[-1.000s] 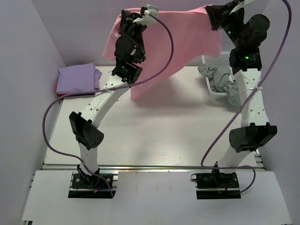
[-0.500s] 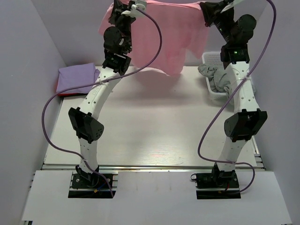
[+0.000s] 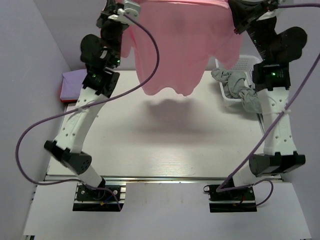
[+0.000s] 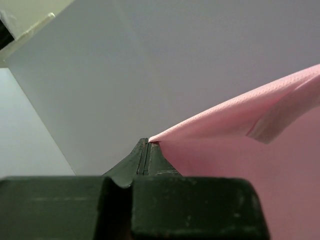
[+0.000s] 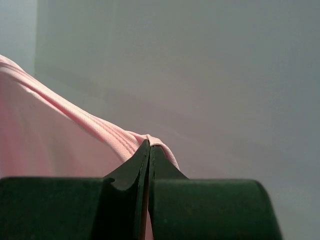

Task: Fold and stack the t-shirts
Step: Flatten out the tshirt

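The light pink t-shirt (image 3: 175, 45) hangs spread in the air above the back of the table, held at its two top corners. My left gripper (image 3: 125, 7) is shut on its left corner; the left wrist view shows the pink cloth (image 4: 240, 150) pinched at the fingertips (image 4: 144, 145). My right gripper (image 3: 235, 7) is shut on the right corner; the right wrist view shows the pink hem (image 5: 100, 130) clamped at the tips. The folded lavender t-shirt (image 3: 72, 82) lies at the back left, partly behind the left arm, with a red edge (image 3: 67, 100) under it.
A white basket (image 3: 237, 67) at the back right holds crumpled grey cloth (image 3: 240, 87) that spills over its rim. The white table (image 3: 165, 140) lies below the hanging shirt. Purple walls close in the left and the back.
Both arms have risen and stretched the pink shirt higher and wider. The shirt's lower edge has swung nearer and now hangs free above the table.
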`<state>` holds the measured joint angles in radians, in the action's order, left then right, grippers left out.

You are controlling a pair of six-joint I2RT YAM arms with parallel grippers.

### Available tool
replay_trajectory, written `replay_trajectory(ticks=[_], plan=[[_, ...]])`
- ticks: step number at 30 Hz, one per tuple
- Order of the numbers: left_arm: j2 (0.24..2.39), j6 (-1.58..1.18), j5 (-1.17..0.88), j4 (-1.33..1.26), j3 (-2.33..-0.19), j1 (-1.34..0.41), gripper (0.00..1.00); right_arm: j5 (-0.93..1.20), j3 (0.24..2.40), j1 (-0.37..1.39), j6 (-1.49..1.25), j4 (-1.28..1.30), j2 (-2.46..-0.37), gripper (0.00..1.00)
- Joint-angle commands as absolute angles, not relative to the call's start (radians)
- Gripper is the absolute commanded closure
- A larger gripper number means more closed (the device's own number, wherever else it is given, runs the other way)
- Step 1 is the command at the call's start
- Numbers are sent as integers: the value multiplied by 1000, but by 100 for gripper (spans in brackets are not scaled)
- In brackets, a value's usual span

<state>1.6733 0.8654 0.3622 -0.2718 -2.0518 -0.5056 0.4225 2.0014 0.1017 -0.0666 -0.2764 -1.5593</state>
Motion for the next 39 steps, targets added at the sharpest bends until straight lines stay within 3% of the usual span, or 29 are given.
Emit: replay_trajectory(ticks=[1, 9, 24, 32, 39], plan=[[1459, 827, 402, -227, -2027, -471, 100, 327, 1974, 72, -14, -250, -1462, 100], [1094, 758, 57, -135, -1726, -471, 100, 304, 1817, 74, -5, -196, -1198, 100], [818, 646, -290, 78, -1703, -453, 100, 295, 1600, 71, 38, -152, -789, 100], [779, 626, -313, 46, -1567, -453, 100, 278, 1505, 71, 40, -150, -778, 100], [868, 638, -120, -158, -1264, -453, 100, 264, 1264, 72, -41, -256, -900, 100]])
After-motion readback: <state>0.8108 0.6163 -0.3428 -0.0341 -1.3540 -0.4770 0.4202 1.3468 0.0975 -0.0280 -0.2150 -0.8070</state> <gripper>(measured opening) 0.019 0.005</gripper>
